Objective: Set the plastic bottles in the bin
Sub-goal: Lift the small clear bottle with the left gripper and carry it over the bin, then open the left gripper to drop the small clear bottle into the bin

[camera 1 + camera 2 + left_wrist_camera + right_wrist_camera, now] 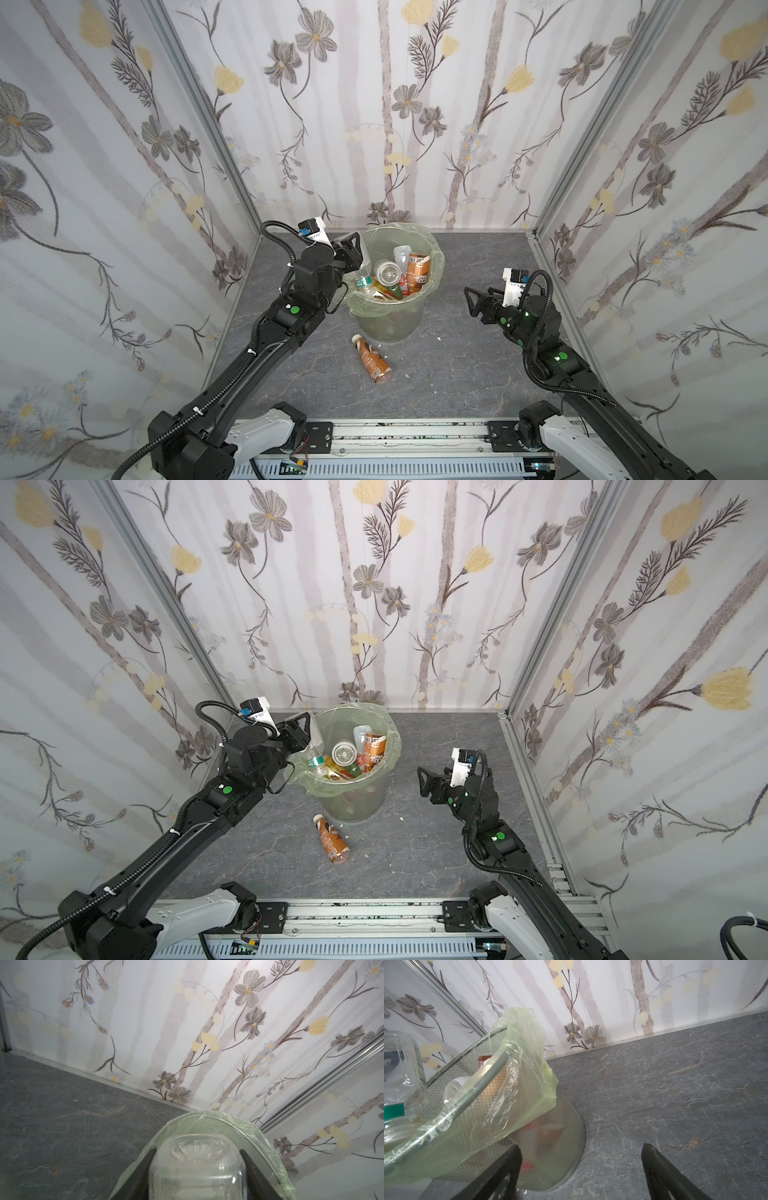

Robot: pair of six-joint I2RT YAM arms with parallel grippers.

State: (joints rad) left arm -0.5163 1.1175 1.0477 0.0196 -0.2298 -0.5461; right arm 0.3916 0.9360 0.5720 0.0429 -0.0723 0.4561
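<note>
Left gripper [352, 249]: I see it clamped on clear bottle [197, 1169], arm stretched to bin [399, 326] rim.
Right gripper [471, 301]: spread wide, empty, hovering low beside bin.
Brown bottle [371, 359]: lying on table [457, 374] near bin.

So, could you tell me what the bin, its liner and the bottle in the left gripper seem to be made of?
The bin: fine mesh with a solid rim, matte grey, probably metal. The liner: thin, crinkled, glossy pale-green plastic film. The held bottle: clear, glossy, probably plastic by its moulded base.
</note>
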